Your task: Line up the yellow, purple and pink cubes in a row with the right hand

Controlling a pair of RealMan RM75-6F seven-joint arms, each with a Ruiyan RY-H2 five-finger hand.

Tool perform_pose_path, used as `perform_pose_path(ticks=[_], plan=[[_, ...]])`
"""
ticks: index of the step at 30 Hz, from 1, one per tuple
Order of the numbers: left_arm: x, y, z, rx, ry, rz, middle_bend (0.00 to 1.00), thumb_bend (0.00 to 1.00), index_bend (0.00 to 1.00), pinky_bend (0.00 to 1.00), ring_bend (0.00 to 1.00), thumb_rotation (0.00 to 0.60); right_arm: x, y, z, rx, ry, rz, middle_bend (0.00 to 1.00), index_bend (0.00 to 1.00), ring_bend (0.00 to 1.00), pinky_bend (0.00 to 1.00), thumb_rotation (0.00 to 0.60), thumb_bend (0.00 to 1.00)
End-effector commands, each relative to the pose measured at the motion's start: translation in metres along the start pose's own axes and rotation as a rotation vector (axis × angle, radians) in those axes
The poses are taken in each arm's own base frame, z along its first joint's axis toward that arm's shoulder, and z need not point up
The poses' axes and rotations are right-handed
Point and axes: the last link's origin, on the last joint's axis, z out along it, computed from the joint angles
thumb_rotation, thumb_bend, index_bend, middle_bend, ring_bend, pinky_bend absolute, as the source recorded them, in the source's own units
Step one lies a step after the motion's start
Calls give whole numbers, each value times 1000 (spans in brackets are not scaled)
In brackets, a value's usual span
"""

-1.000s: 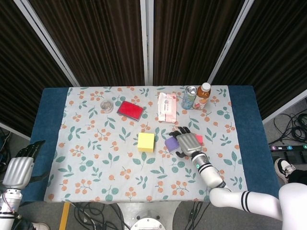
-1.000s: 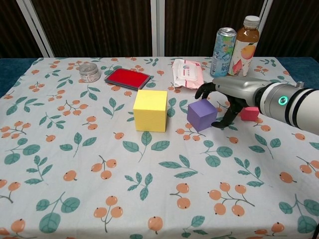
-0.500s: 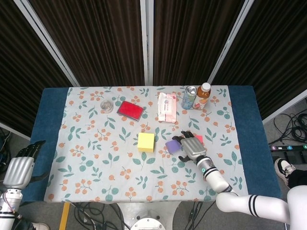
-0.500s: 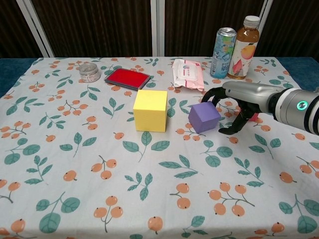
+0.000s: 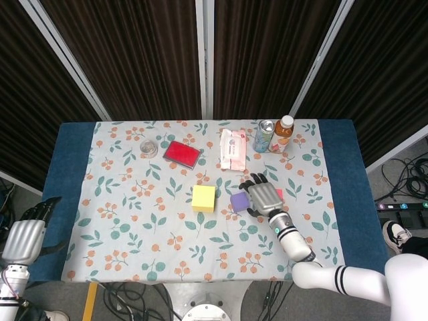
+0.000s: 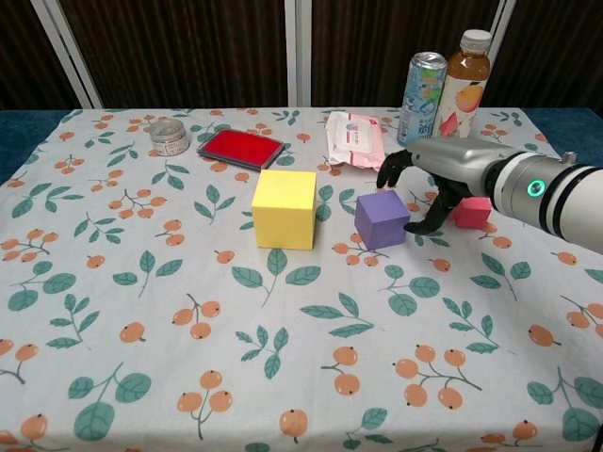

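Note:
The yellow cube [image 5: 204, 198] [image 6: 284, 209] stands near the table's middle. Just right of it, across a small gap, sits the smaller purple cube [image 5: 239, 201] [image 6: 382, 219]. My right hand [image 5: 263, 197] [image 6: 438, 179] arches beside the purple cube's right side, fingers spread and curved; its fingertips [image 6: 417, 225] are close to the cube, with no clear grip. The pink cube [image 5: 278, 194] [image 6: 471, 212] lies behind the hand, partly hidden by it. Off the table's left front corner, my left hand [image 5: 23, 237] hangs with nothing in it.
Along the back stand a small tin [image 6: 169, 137], a flat red box [image 6: 241, 148], a wipes pack [image 6: 354, 137], a can [image 6: 422, 85] and a bottle [image 6: 463, 89]. The floral cloth [image 6: 188, 311] covers the table.
My right hand dipped toward the front edge beside the purple cube, then came back up; the purple cube shifted only slightly. The left hand stayed put.

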Motion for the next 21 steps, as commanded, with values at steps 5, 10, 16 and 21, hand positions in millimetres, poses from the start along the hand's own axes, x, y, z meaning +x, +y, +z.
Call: perform_pose_path(ticks=[5, 10, 16, 21], plan=[[0, 0, 0, -1, 0, 0, 223, 185, 143, 232, 172, 600, -3, -6, 4, -13, 4, -7, 205, 459, 0, 0, 600, 187], [0, 0, 1, -3, 0, 1, 223, 186, 143, 232, 171, 600, 3, -11, 4, -25, 25, 42, 203, 474, 0, 0, 600, 187], [0, 1, 1, -8, 2, 1, 223, 185, 143, 232, 172, 600, 8, -22, 7, -41, 22, 111, 197, 474, 0, 0, 600, 186], [1, 0, 0, -7, 2, 1, 224, 185, 143, 232, 171, 600, 7, -33, 13, -58, 11, 155, 195, 474, 0, 0, 600, 185]])
